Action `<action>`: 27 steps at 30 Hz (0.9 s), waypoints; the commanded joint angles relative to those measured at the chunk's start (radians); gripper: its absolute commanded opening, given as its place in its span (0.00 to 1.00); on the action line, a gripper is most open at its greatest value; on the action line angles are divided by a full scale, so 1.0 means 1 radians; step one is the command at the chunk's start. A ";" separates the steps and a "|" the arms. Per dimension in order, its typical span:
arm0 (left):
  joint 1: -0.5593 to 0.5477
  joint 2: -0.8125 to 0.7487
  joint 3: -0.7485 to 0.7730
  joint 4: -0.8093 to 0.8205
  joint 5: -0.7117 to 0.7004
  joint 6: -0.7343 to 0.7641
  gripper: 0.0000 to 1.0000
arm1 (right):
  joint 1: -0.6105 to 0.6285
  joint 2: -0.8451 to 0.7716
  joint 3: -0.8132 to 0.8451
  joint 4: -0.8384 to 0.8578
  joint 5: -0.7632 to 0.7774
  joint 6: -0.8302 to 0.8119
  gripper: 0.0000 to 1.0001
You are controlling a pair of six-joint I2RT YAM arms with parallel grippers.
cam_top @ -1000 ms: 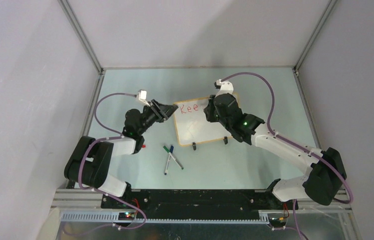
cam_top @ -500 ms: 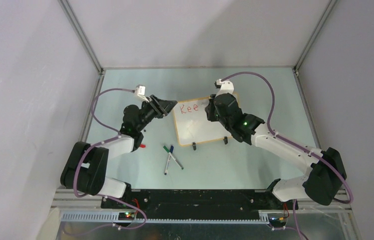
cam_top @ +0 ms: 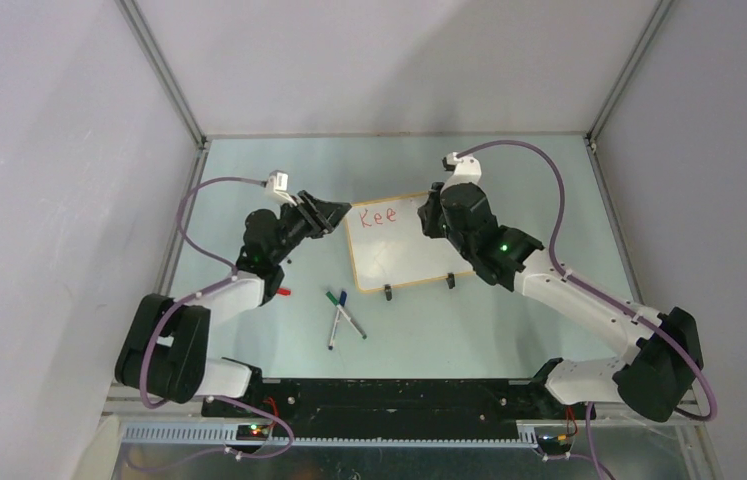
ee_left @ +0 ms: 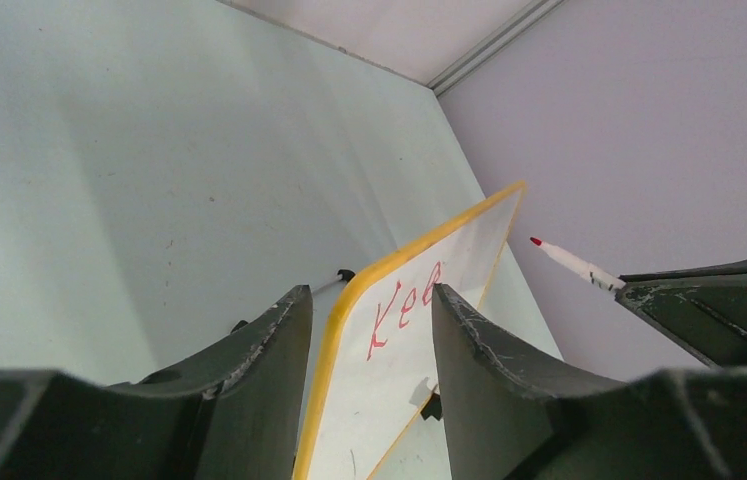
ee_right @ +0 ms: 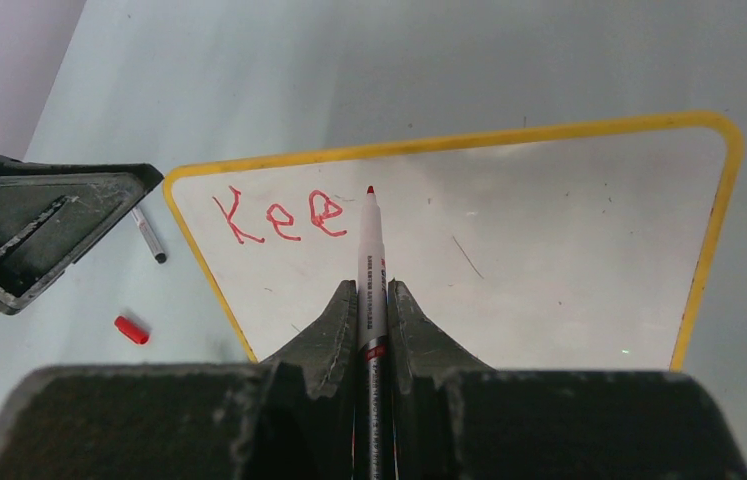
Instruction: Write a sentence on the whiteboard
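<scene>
Right wrist view: the whiteboard (ee_right: 549,250) sits mid-table, a glossy white face with rounded corners and a thin yellow-orange frame. The sentence (ee_right: 279,217) so far is three red handwritten letters, "Kee", at the board's upper left. The right gripper (ee_right: 370,300) has its jaws pressed together on a red marker (ee_right: 369,260), a slim white barrel with printed text and a red tip. The tip points just right of the last "e". From the left wrist view it looks lifted off the surface.

The left gripper (ee_left: 369,310) is part spread, its scuffed black fingers (ee_left: 494,350) straddling the board's left frame edge. Contact with the frame cannot be told.

Top external view: two black clip feet (cam_top: 387,292) prop the board's near edge, so the board stands tilted. A red cap (ee_right: 131,329) lies on the pale green table (cam_top: 509,170) left of the board. A few loose markers (cam_top: 341,318) lie crossed together nearer the arm bases.
</scene>
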 commanded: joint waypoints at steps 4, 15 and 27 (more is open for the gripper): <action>-0.006 -0.071 0.012 -0.034 -0.030 0.046 0.54 | 0.005 -0.005 0.039 0.015 0.014 -0.005 0.00; -0.004 -0.019 -0.024 0.115 0.020 -0.035 0.55 | 0.062 0.040 0.040 0.046 0.046 -0.007 0.00; -0.005 0.003 -0.044 0.070 0.023 -0.060 0.49 | 0.064 0.044 0.039 0.024 0.039 -0.002 0.00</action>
